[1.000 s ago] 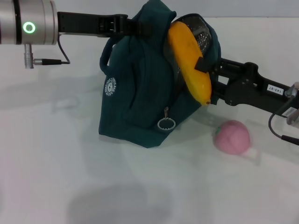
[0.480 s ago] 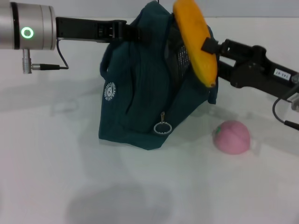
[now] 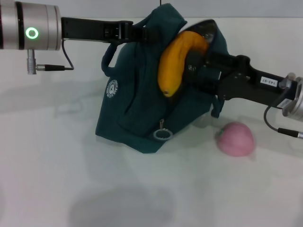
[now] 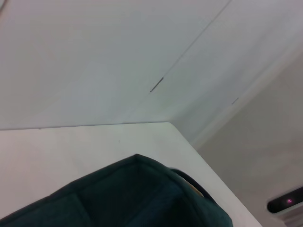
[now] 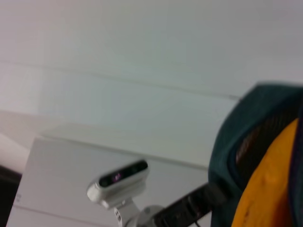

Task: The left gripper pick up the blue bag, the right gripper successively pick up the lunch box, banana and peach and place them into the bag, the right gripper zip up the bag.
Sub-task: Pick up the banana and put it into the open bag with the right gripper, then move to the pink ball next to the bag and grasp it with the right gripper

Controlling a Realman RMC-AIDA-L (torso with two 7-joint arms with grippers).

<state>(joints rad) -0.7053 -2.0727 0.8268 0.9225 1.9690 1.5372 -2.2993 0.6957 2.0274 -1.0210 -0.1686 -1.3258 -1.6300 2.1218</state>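
Note:
The blue bag (image 3: 135, 111) stands on the white table, its top pulled up by my left gripper (image 3: 146, 34), which is shut on the fabric near a handle. My right gripper (image 3: 193, 60) reaches in from the right and is opening to let go of the banana (image 3: 174, 64). The banana lies curved across the bag's open mouth, its lower tip hanging over the front wall. The peach (image 3: 235, 138) rests on the table right of the bag, below my right arm. The lunch box is hidden. The left wrist view shows only the bag's top edge (image 4: 123, 194). In the right wrist view, the banana (image 5: 270, 189) sits against the bag's rim (image 5: 232, 142).
A silver ring zipper pull (image 3: 162, 134) hangs low on the bag's front, and a round white logo (image 3: 111, 88) marks its left side. The white table (image 3: 57, 156) spreads out in front and to the left. A white wall lies behind.
The right gripper has swung the banana from upright above the bag to lying across its mouth, tip pointing down-left. The bag has shifted slightly. The peach has not moved.

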